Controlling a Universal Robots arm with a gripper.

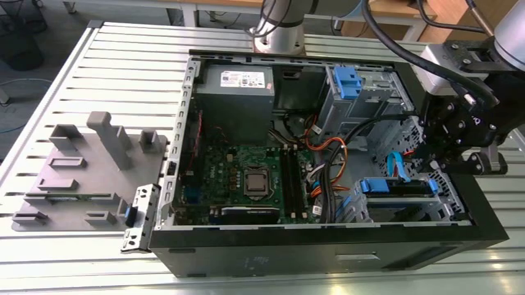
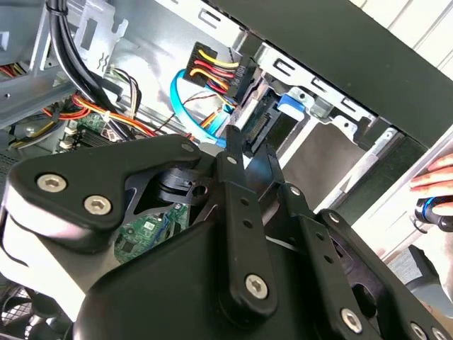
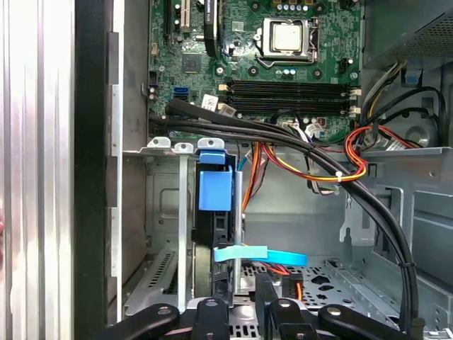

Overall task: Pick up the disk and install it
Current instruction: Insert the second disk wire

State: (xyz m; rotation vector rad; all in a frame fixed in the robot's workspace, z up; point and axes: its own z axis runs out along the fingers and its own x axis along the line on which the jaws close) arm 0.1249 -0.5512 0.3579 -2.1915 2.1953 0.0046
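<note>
Although one gripper (image 1: 447, 161) hangs over the exterior view's right side of the single open computer case (image 1: 328, 246), its tips are hidden there behind its own black body. In both wrist views they reach toward the drive bay, but whether the jaws are clenched or released cannot be told.

One disk (image 1: 394, 187) sits in the bay at the case's near right corner. Its blue-railed edge runs left to right along the near wall. In the first wrist view the disk (image 3: 212, 234) is seen edge-on, thin side up under its blue tab, with its label face hidden by the bay walls. One light-blue cable (image 3: 262, 253) lies just beside it.

Elsewhere there is one power-supply box (image 1: 233, 80) at the far left of the case, one blue caddy (image 1: 348, 83) in the far right bay, and one grey fixture (image 1: 74, 166) on the slatted worktop (image 1: 123, 55). One hand (image 2: 435, 185) is cut off at the edge of the second wrist view.
</note>
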